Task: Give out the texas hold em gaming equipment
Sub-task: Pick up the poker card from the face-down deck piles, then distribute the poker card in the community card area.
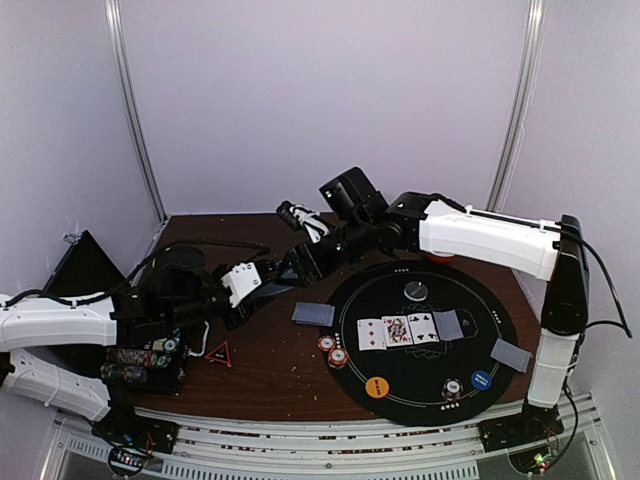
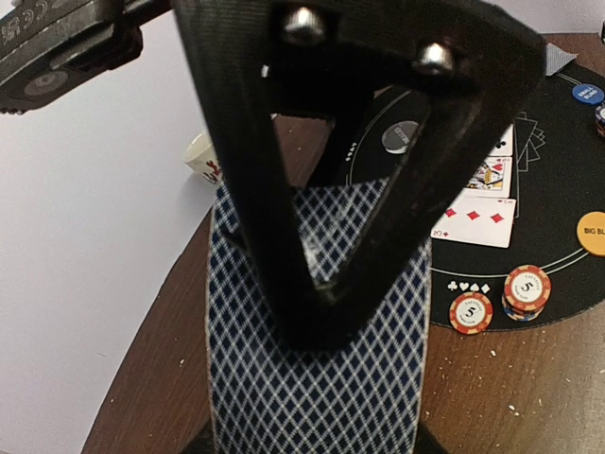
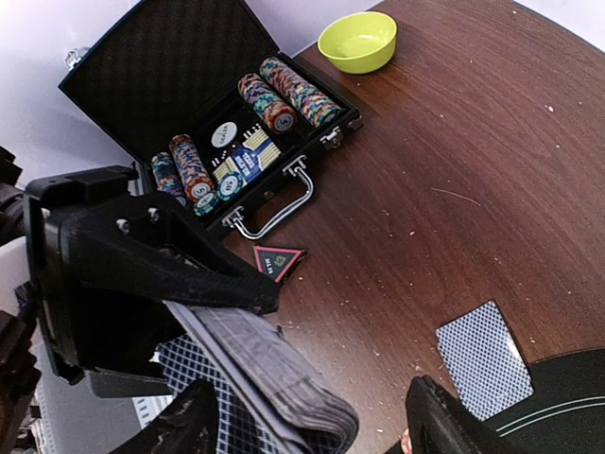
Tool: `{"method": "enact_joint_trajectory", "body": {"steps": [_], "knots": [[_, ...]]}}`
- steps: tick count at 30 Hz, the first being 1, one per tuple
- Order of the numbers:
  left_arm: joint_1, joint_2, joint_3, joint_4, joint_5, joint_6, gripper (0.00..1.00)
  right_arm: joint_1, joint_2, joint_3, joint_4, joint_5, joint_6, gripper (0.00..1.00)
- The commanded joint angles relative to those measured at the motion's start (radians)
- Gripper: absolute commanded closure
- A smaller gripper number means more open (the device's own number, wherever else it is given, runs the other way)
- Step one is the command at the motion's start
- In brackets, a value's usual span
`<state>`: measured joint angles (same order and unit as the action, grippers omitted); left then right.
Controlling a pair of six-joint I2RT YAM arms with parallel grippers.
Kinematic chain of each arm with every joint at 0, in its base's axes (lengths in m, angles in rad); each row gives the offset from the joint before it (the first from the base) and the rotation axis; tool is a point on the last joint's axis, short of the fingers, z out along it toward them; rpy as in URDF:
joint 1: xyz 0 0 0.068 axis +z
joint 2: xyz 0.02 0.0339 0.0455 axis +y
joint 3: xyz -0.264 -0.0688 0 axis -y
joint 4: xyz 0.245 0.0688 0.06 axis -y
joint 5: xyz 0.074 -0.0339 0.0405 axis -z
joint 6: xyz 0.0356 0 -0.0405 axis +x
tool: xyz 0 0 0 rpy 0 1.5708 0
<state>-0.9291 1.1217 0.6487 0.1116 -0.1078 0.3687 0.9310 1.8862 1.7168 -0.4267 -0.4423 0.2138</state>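
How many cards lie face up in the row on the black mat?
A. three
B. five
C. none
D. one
A: three face-up cards sit side by side on the black mat, with a face-down card next to them.

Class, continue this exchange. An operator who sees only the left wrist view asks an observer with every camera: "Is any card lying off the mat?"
Observer: Yes, one face-down card lies on the table, beside the mat's left edge.
Operator: Any more chips around?
Observer: Rows of chips sit in the open black case.
Operator: Anything else near it?
Observer: An upright lime-green bowl, apart from the case.
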Motion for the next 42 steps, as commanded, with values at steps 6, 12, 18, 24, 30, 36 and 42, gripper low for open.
{"method": "enact_joint_trajectory", "body": {"steps": [6, 12, 18, 24, 30, 36, 42], "knots": [[0.001, -0.016, 0.001, 0.066, 0.007, 0.006, 0.62, 0.001, -0.011, 0.052, -0.114, 0.121, -0.030, 0.50], [0.001, -0.016, 0.000, 0.066, 0.007, 0.006, 0.62, -0.002, -0.038, 0.054, -0.151, 0.139, -0.048, 0.71], [0.001, -0.013, 0.000, 0.065, 0.006, 0.006, 0.62, -0.003, -0.061, 0.069, -0.209, 0.154, -0.064, 1.00], [0.000, -0.011, 0.002, 0.064, 0.005, 0.006, 0.62, -0.011, -0.128, 0.065, -0.262, 0.230, -0.071, 1.00], [0.001, -0.013, 0.002, 0.062, 0.005, 0.005, 0.62, -0.132, -0.340, -0.113, -0.118, 0.289, 0.061, 1.00], [0.001, -0.020, 0.005, 0.059, 0.006, 0.004, 0.62, -0.444, -0.758, -0.691, 0.244, 0.409, 0.436, 1.00], [0.001, -0.021, 0.003, 0.060, 0.010, 0.003, 0.62, -0.668, -1.016, -1.121, 0.350, 0.526, 0.688, 1.00]]}}
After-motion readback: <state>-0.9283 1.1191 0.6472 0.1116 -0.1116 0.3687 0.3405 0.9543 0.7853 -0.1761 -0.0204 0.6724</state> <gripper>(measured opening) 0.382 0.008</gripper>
